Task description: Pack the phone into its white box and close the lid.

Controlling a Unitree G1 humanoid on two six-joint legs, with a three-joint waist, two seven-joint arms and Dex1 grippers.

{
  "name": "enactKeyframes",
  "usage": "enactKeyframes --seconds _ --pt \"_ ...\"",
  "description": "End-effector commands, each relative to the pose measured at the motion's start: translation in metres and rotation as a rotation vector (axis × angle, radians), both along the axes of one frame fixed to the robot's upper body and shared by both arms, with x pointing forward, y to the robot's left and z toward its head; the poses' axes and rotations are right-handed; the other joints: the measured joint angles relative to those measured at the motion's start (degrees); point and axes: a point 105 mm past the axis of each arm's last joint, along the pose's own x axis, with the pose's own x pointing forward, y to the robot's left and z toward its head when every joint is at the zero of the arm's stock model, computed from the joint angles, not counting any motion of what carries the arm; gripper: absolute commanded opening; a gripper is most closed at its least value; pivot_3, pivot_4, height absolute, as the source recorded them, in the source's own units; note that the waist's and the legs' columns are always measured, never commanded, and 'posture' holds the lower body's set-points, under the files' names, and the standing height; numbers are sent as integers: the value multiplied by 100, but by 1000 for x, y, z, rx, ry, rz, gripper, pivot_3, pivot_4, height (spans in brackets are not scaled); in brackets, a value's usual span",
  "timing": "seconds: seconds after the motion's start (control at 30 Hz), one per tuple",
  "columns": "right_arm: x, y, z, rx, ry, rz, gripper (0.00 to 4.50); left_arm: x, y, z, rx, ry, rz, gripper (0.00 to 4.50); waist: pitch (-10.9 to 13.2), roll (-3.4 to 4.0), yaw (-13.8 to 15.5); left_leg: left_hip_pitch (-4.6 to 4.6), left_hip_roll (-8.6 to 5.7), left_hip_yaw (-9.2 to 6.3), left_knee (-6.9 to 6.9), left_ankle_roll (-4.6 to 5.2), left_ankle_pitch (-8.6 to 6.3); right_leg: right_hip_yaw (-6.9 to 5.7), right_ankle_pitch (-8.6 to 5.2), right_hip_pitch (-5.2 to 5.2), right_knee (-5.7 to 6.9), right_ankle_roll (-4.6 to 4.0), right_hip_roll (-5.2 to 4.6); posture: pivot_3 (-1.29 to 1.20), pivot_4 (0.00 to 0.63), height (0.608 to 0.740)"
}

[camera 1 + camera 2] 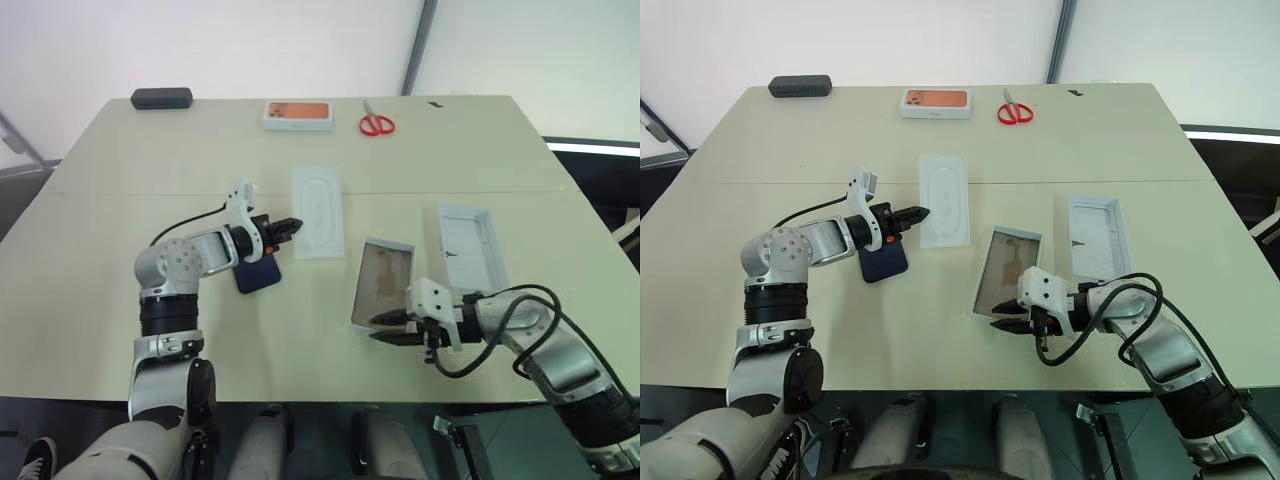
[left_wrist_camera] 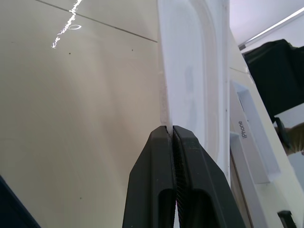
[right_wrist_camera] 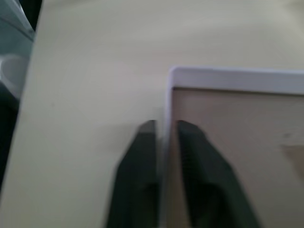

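a beige table (image 1: pixel 120 300) bears the phone (image 1: pixel 258 274), white box (image 1: pixel 383 280), lid (image 1: pixel 472 245), insert (image 1: pixel 318 210), scissors (image 1: pixel 376 122).

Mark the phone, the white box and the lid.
phone (image 1: pixel 883 263): right eye view, its dark back.
white box (image 1: pixel 1008 272): right eye view, its brownish floor.
lid (image 1: pixel 1095 237): right eye view, its white inside.

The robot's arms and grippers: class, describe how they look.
Both arms have silver-grey rounded segments with black ribbed joints. Each wrist carries a white bracket and a loose black cable. The left gripper and right gripper each have two slim black tapered fingers with ribbed pads.
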Motion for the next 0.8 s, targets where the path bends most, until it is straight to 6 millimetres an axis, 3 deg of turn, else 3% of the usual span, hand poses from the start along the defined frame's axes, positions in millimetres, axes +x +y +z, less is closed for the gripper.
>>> enactKeyframes --seconds 0.03,0.23,0.33,0.53,0.67,0.8 --pt "11 2 9 -17 -90 11 28 -1 0 13 -36 -43 -2 0 0 -1 -12 0 0 0 0 0 0 0 0 0 0 0 0 0 150 740" --pt "35 16 28 28 -208 14 28 0 -3 23 -90 -38 -12 0 1 -2 -22 0 1 -2 0 -3 2 0 0 -2 0 0 2 0 150 740" --pt "61 22 32 1 -303 -33 28 0 -5 35 -135 -49 -19 0 2 -4 -17 0 1 -3 0 -4 2 0 0 -2 1 -1 2 0 150 740" --pt "68 30 34 59 -281 -33 28 6 -3 40 -166 -44 7 0 2 -4 -1 -2 -1 -5 -3 -6 4 -2 0 -2 -5 0 0 0 150 740" --pt "70 27 40 87 -284 -58 1312 2 -8 37 -149 -43 -11 0 2 -4 -5 -2 -2 -6 -1 -8 4 -2 1 -1 -3 0 0 0 150 740" --pt "70 18 48 124 -261 -95 3345 -3 -11 31 -141 -25 -25 0 2 -4 -11 -2 -2 -7 -1 -8 5 -2 1 -2 -2 -1 0 0 150 740"
